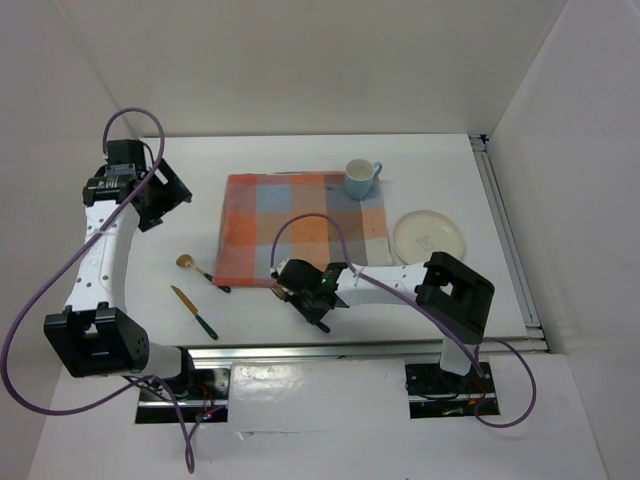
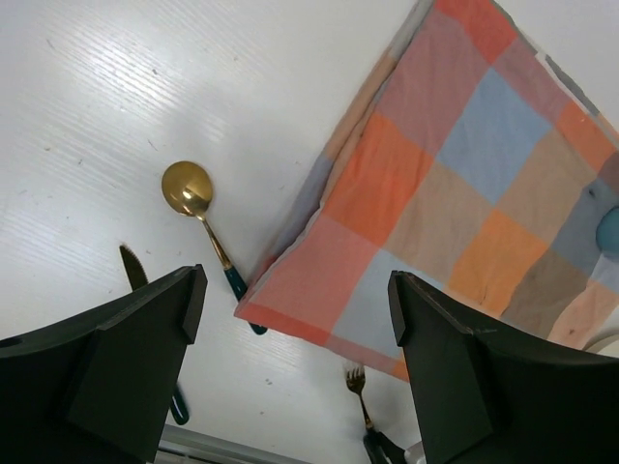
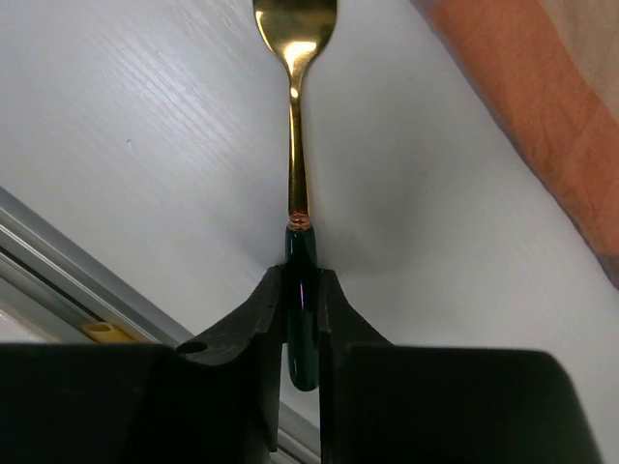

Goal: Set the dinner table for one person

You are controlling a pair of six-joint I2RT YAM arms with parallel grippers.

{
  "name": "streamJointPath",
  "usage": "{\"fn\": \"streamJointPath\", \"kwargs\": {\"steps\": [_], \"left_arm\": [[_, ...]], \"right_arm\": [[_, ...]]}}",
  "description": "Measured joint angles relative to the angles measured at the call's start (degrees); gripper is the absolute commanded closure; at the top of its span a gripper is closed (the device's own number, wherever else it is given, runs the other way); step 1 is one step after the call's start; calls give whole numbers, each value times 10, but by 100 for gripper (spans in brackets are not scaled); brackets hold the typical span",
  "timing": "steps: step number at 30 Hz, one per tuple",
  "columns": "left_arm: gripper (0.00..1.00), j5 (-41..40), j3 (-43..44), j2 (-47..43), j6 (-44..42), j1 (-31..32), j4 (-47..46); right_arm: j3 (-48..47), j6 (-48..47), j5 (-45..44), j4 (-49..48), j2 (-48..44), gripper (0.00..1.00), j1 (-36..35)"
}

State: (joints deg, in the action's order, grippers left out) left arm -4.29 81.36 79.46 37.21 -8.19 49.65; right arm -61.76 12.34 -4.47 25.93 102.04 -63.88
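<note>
The white dinner table (image 1: 200, 215) carries an orange-and-blue checked cloth (image 1: 300, 225), a blue mug (image 1: 360, 178) on the cloth's far right corner and a cream plate (image 1: 428, 236) to the cloth's right. My right gripper (image 3: 301, 280) is shut on the dark green handle of a gold fork (image 3: 295, 116), low over the table by the cloth's front edge (image 1: 300, 290). A gold spoon (image 1: 200, 270) and a gold knife (image 1: 193, 311) lie left of the cloth. My left gripper (image 2: 295, 309) is open and empty, held high over the table's left side.
An aluminium rail (image 3: 58, 271) runs along the near table edge, close to the right gripper. In the left wrist view the spoon (image 2: 189, 188) lies by the cloth's (image 2: 455, 184) corner and the fork (image 2: 358, 387) shows below it. White walls enclose the table.
</note>
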Motion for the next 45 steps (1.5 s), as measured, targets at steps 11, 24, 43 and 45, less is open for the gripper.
{"fn": "streamJointPath", "kwargs": {"steps": [11,24,43,45], "left_arm": [[5,29,48,6,-25,-34,26],[5,58,14,-23,-25,-37,20],[6,72,-24,-46,-21,-37,26],[6,73,-24,-46,-21,-37,26]], "right_arm": [[-64,-26,7,62,-36,100,-4],[-586,157,50,112,268,100,136],[-546,353,148,-38,388,56,195],[-529,368,152,-51,388,40,194]]}}
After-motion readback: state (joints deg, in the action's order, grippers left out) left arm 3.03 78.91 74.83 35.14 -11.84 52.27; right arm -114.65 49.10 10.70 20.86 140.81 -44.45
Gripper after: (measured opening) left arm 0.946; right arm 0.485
